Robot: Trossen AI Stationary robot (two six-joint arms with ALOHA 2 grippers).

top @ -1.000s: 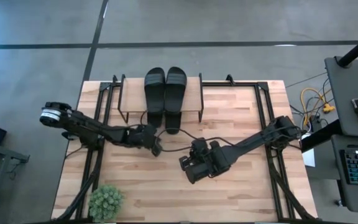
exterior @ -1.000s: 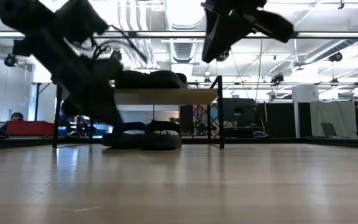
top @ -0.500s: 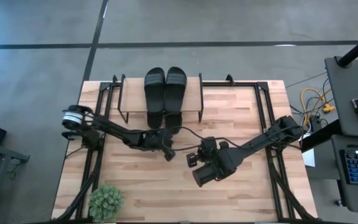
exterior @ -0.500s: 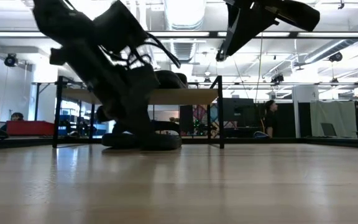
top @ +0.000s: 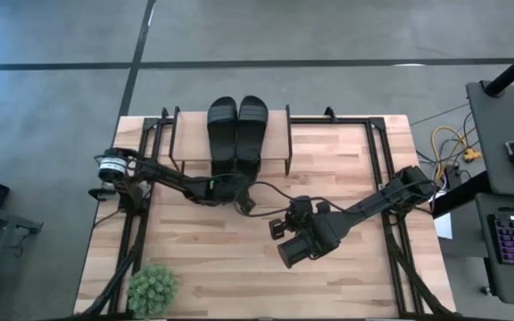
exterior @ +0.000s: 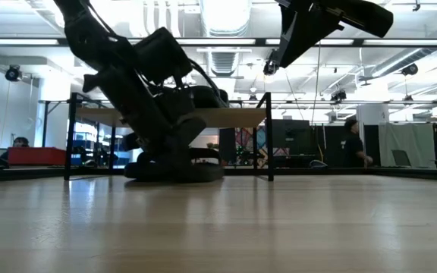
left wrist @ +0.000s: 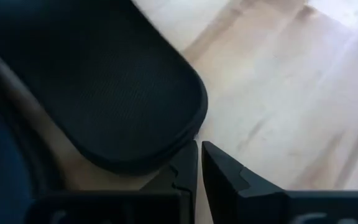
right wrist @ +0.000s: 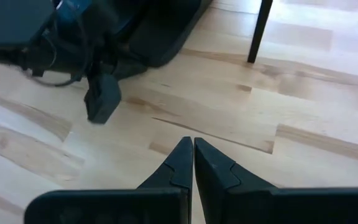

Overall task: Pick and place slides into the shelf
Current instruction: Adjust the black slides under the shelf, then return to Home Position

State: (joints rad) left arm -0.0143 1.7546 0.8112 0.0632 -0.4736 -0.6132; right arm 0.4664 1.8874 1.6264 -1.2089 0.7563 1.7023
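High view: two slides [top: 236, 125] lie side by side on the shelf [top: 230, 138]; the left gripper [top: 244, 201] sits at the shelf's front edge, the right gripper [top: 291, 253] mid-table.

Low view: more slides [exterior: 174, 170] rest under the shelf board.

Left wrist view: fingers closed and empty, tips just beside a sole [left wrist: 98, 87].

Right wrist view: fingers closed, holding nothing.

We judge the rubber light, flexible and grippy; the strap looks the best hold.
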